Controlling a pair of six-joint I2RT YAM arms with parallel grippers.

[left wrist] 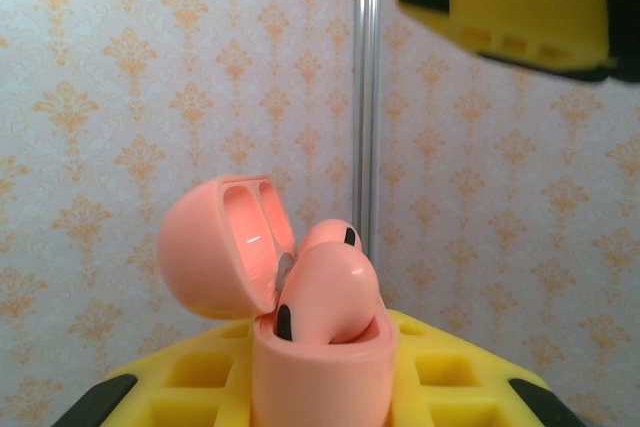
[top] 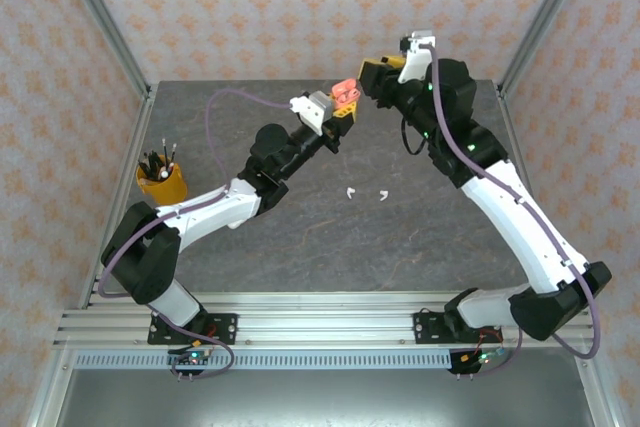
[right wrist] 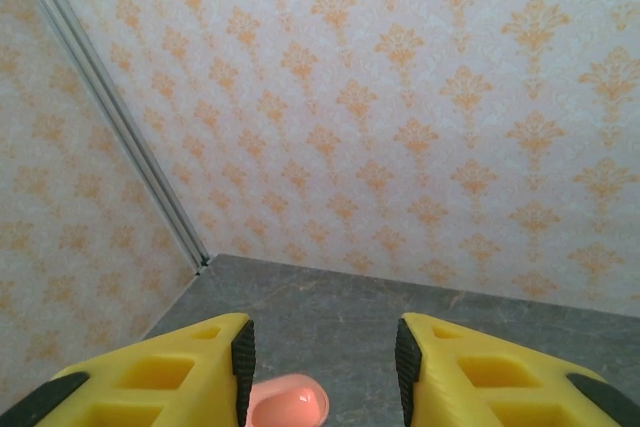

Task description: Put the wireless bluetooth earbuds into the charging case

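Case [left wrist: 320, 377], glossy pink, rounded lid open, pinched by left fingers [left wrist: 195, 382]; right fingers [right wrist: 165, 377] spread apart.

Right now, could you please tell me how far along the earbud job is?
Done: two salmon-pink earbuds sit in the open salmon-pink pebble-shaped charging case. In hand: the left pincer grips that case aloft; the right pincer hovers open close by it, empty. Left: the lid is not yet closed, and two small white earbuds lie loose on the grey table.
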